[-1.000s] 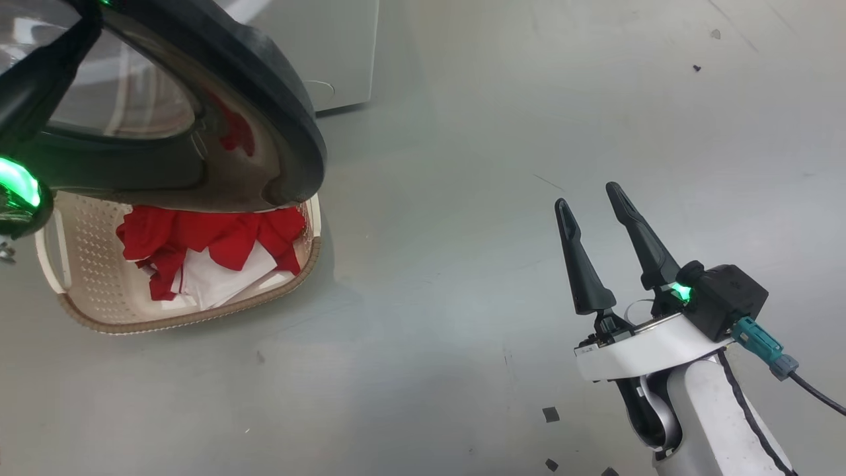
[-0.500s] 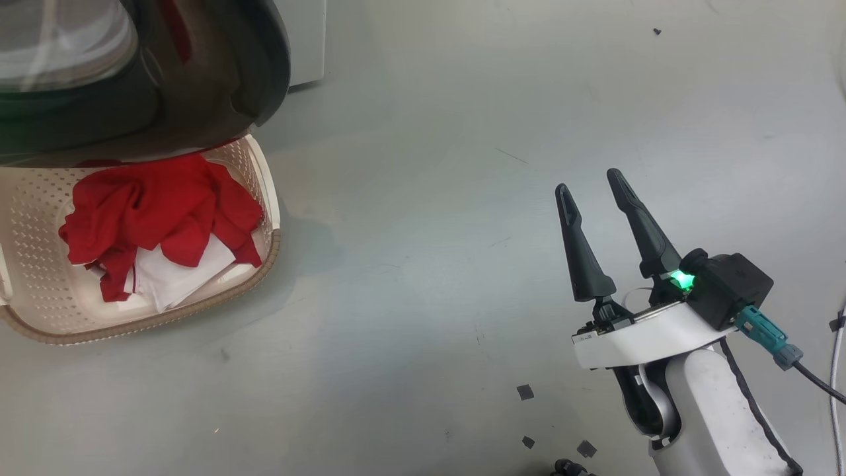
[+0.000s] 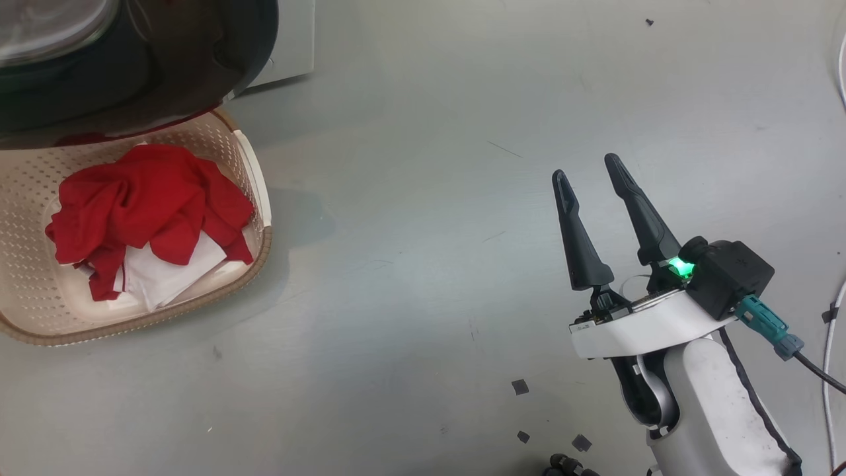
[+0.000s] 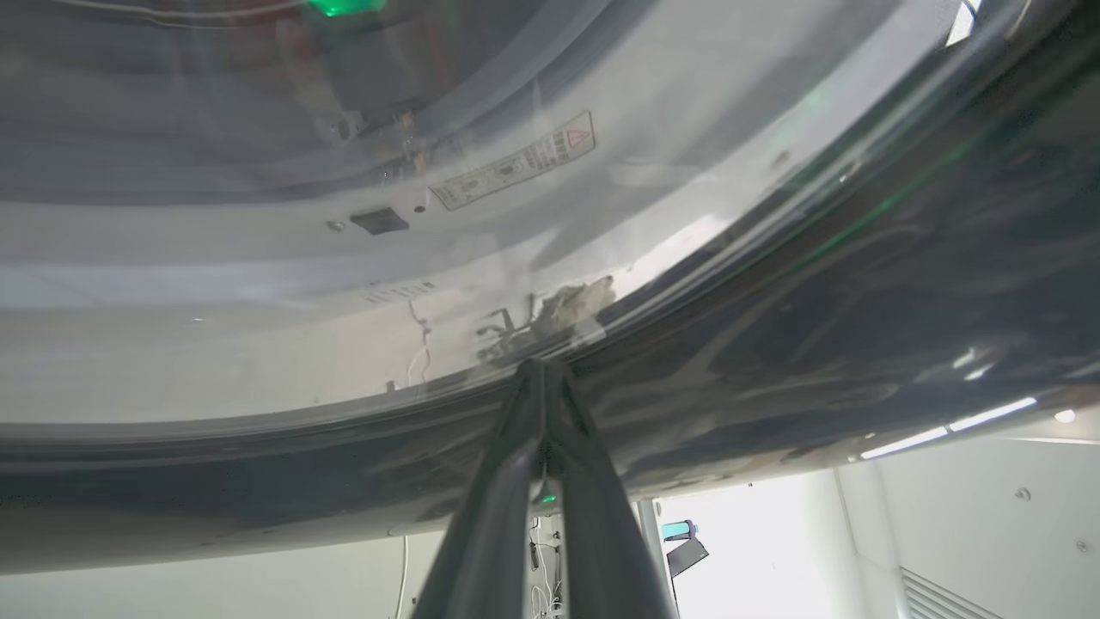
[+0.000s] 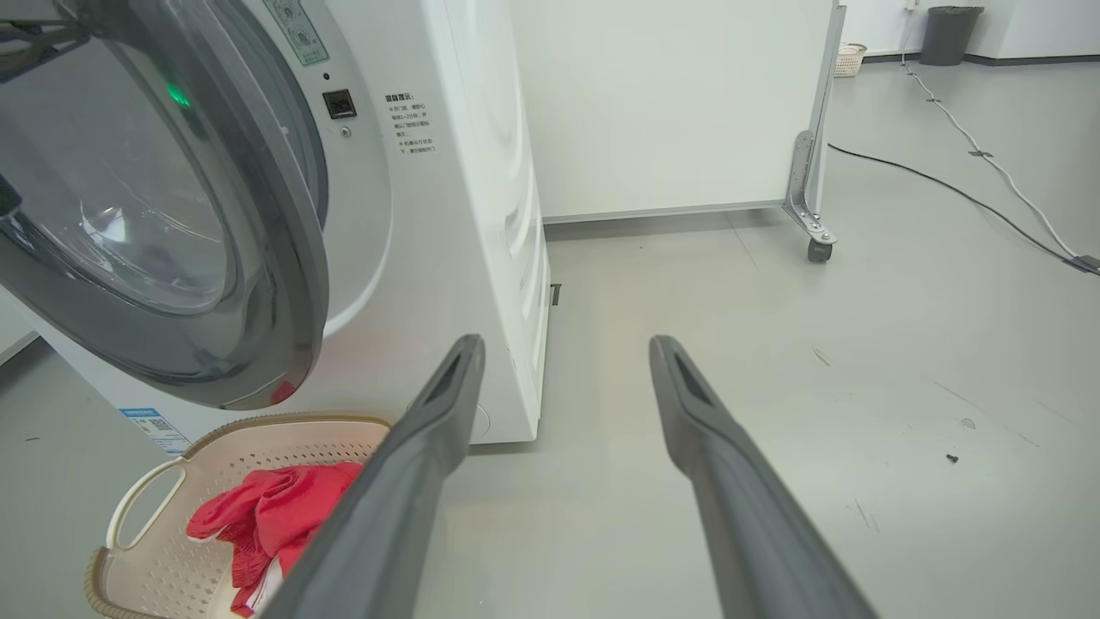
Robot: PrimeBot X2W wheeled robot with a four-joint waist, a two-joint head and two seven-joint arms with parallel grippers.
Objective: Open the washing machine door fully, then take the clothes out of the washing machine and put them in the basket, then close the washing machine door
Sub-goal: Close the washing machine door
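Clothes [image 3: 145,211]: crumpled red heap with a white panel, lying in the cream perforated basket [image 3: 30,297] on the floor [image 3: 410,264], partly under the open washing machine door [image 3: 185,59] (glossy black rim, clear bowl). Left gripper [image 4: 543,378]: fingers closed together, empty, tips at the door rim. Right gripper [image 3: 586,167]: fingers spread wide, empty. Versus a second ago, the head camera has shifted, so more of the basket shows.

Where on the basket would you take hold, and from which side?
Probably the cream side handle of the basket, approached from above on the robot's right. That thin band suits two narrow fingers and lies clear of the clothes. Unlike the far rim, it is not under the overhanging washing machine door.
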